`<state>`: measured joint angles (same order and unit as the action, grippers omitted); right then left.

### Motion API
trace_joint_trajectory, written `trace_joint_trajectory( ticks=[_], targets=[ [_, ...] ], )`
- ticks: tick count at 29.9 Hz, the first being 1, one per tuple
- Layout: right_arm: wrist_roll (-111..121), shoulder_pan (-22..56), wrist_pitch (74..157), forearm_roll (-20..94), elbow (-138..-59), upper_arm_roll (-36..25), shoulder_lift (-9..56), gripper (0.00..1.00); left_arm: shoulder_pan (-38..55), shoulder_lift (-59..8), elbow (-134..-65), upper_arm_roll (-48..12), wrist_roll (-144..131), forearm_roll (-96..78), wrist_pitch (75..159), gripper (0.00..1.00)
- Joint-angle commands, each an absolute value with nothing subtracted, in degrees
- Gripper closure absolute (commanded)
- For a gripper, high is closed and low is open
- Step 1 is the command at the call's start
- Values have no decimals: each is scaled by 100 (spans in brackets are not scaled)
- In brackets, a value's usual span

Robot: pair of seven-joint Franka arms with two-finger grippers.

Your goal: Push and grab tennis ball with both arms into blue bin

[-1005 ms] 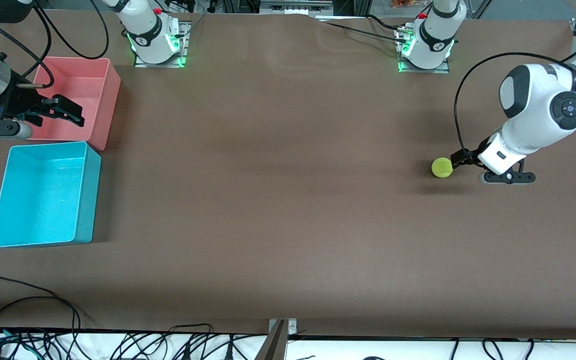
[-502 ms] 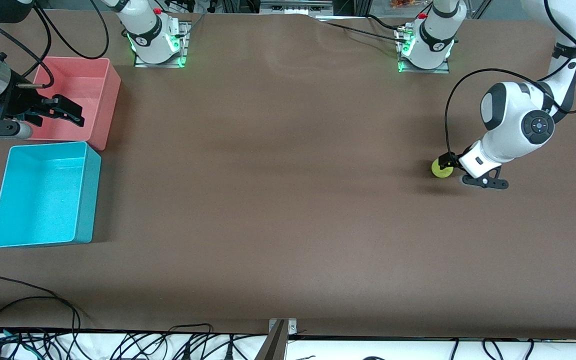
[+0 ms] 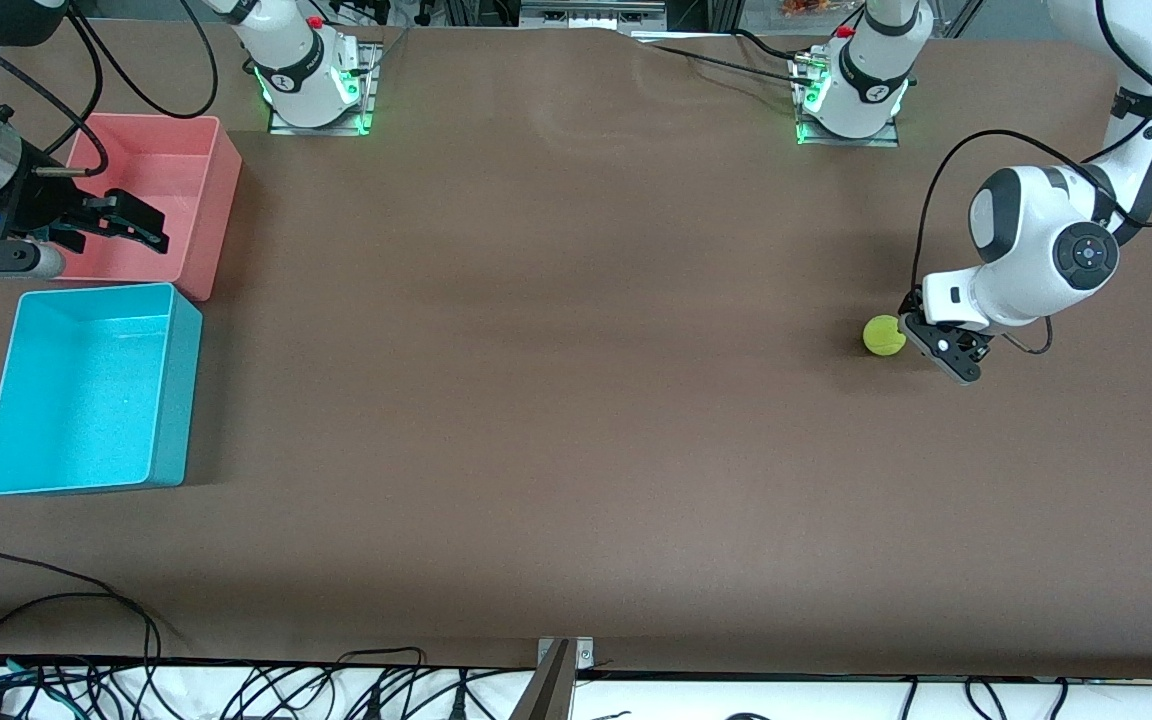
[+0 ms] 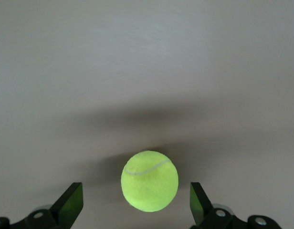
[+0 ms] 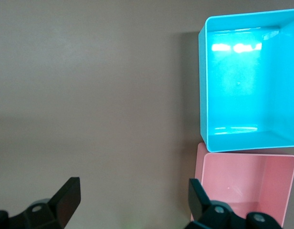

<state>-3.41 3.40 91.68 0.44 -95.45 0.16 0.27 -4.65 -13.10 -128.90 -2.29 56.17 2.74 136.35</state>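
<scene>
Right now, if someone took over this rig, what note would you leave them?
Left gripper: low over the table at the left arm's end, jaws half shut and closing, just above the tennis ball without touching it.
Right gripper: waiting over the pink bin, jaws open, holding nothing.
Tennis ball: on the table, not gripped.
Blue bin: at the right arm's end, beside the pink bin and nearer the front camera, nothing in it.
Done: left gripper lined up on the ball.
Left: push the ball across toward the right arm, grab it, drop it into the blue bin.
</scene>
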Motion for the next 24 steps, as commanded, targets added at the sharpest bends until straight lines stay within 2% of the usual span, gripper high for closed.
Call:
trace_joint_trajectory(
  ticks=[1, 7, 24],
  targets=[
    [-264, 343, 9070, 114, -9422, 0, 53, 0, -527, -1222, -12911, -246, 6749, 799, 13825, 85],
    [-264, 352, 9070, 114, -9422, 0, 53, 0, -571, -1292, -12920, -246, 7425, 1238, 13966, 100],
    [-264, 352, 9062, 105, -9422, 0, 53, 0, -835, -1767, -13060, -229, 7857, 1327, 14616, 100]
  ],
)
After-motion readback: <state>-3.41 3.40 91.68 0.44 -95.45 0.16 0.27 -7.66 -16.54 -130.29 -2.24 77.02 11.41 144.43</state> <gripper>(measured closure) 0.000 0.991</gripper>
